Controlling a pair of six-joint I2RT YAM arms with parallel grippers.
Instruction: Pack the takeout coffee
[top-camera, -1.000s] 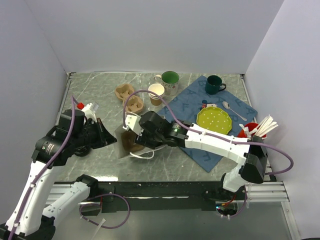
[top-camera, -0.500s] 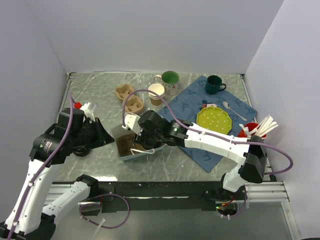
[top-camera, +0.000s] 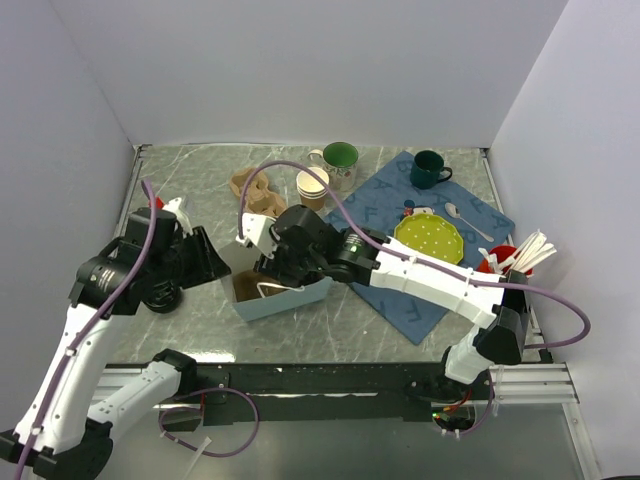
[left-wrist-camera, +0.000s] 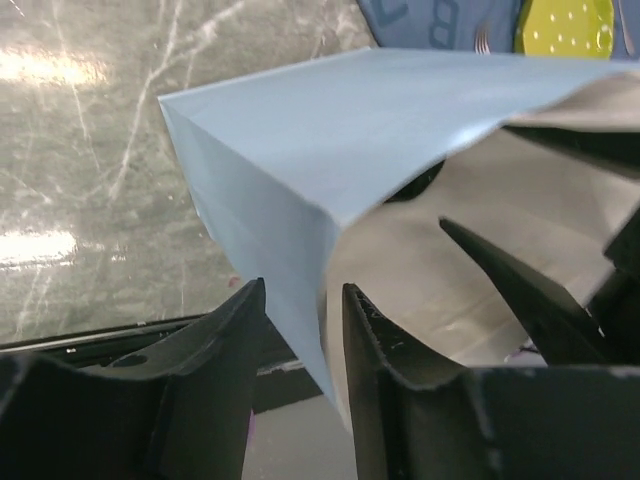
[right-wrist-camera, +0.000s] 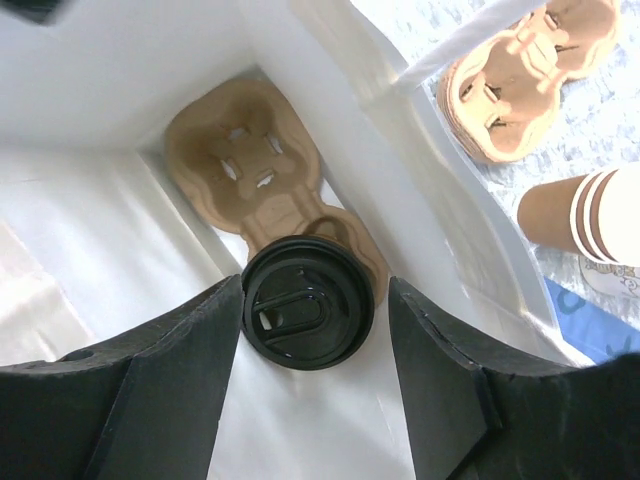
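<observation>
As right jaws hover above it, takeout coffee (right-wrist-camera: 308, 316) stands.

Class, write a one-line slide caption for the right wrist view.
Right hand open above the black-lidded takeout coffee over one slot of the cardboard carrier lying inside the bag.

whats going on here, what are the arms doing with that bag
The right pincer is reaching down inside the blue bag and is open above the coffee's black lid. The cup is over one end of a cardboard carrier that lies on the bag's floor, at or in one of its slots. The left pincer stands open around the bag's edge and does not clamp it.
</observation>
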